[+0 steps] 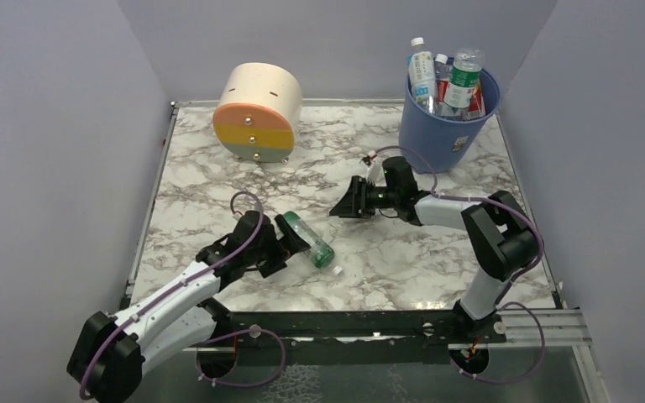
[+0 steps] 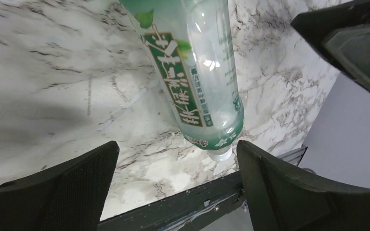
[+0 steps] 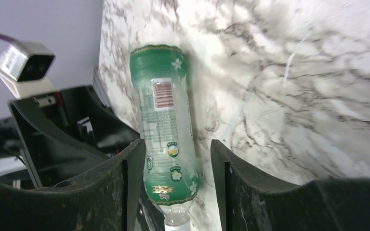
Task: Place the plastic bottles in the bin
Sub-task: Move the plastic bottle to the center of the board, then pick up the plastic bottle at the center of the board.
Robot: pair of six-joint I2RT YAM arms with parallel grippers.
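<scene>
A clear plastic bottle with a green label (image 1: 309, 240) lies on the marble table, its white cap toward the near edge. My left gripper (image 1: 281, 246) is open and empty right beside it; in the left wrist view the bottle (image 2: 197, 77) lies just ahead of the open gripper (image 2: 177, 147). My right gripper (image 1: 342, 208) is open and empty, a little beyond the bottle and pointed at it; in the right wrist view the bottle (image 3: 166, 120) shows between the spread fingers (image 3: 130, 168). The blue bin (image 1: 437, 126) stands at the back right and holds several bottles (image 1: 445, 80).
A cream, orange and yellow cylinder (image 1: 258, 113) stands at the back left. The table's dark front rail (image 1: 344, 323) runs just below the bottle's cap. Purple walls close in the table. The right gripper's finger shows in the left wrist view (image 2: 356, 43).
</scene>
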